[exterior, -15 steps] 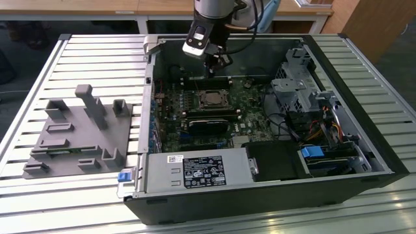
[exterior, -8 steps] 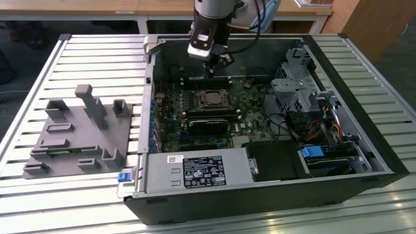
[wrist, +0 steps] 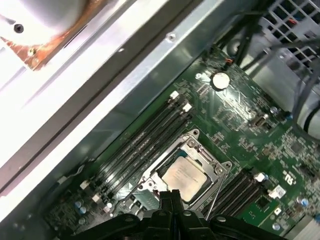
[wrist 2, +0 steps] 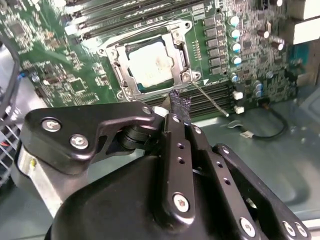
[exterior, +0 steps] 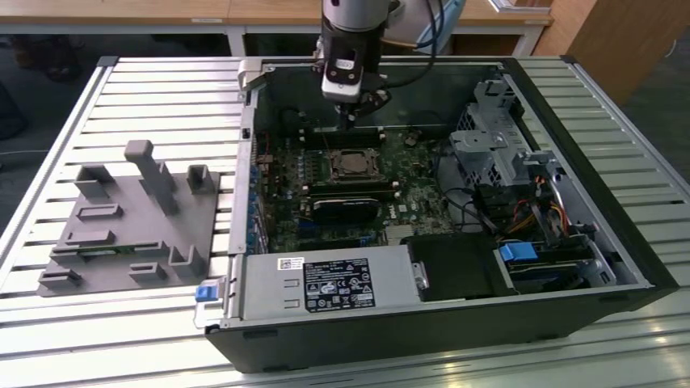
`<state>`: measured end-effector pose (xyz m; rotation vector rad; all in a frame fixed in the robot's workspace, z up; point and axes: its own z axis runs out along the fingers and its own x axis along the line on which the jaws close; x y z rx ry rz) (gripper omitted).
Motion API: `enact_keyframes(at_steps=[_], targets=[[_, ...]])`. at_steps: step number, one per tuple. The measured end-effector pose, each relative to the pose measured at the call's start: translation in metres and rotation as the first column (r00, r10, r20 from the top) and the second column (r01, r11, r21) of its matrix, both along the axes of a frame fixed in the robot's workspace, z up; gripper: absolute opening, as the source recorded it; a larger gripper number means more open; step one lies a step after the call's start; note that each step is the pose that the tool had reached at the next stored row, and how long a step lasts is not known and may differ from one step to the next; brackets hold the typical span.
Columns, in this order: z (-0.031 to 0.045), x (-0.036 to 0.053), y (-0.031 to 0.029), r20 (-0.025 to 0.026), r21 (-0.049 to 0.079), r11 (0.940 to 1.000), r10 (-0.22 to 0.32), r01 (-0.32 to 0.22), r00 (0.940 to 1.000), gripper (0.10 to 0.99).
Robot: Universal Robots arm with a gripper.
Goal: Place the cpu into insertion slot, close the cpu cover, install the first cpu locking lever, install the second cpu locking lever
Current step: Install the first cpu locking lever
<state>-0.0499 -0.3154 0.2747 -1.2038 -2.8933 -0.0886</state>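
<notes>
The cpu [wrist 2: 150, 62] lies in the insertion slot [exterior: 351, 166] on the green motherboard, its silvery top facing up. The cpu cover [wrist 2: 182, 55] is folded down flat around it as a metal frame. One thin locking lever [wrist 2: 210, 99] sticks out free from the socket's corner towards the memory slots. My gripper [wrist 2: 178, 104] hovers above the board just beside the socket, on the side near the case's back wall, with its fingers pressed together and nothing between them. The cpu [wrist: 184, 175], the cover [wrist: 200, 152] and my gripper [wrist: 170, 196] also appear in the first wrist view.
The open computer case [exterior: 603, 202] stands on a slatted table. Long black memory slots [wrist 2: 210, 97] flank the socket. A black card [exterior: 345, 210], a power supply [exterior: 323, 283] and a drive cage [exterior: 496, 153] crowd the inside. A grey fixture [exterior: 129, 218] sits at the exterior view's left.
</notes>
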Motion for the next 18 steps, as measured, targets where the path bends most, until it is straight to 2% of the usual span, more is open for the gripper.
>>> enact_keyframes(at_steps=[4, 9, 14, 18], targets=[[-0.0004, 0.0000, 0.0000, 0.0000, 0.000, 0.9974, 0.072, -0.072, 0.9974, 0.106], [-0.0008, 0.0000, 0.0000, -0.0001, 0.000, 0.9868, 0.162, -0.162, 0.9868, 0.106], [-0.0012, 0.0000, 0.0000, 0.0000, 0.000, 0.9679, 0.251, -0.251, 0.9679, 0.106], [-0.0014, 0.0000, 0.0000, -0.0001, 0.000, 0.9468, 0.322, -0.322, 0.9468, 0.106]])
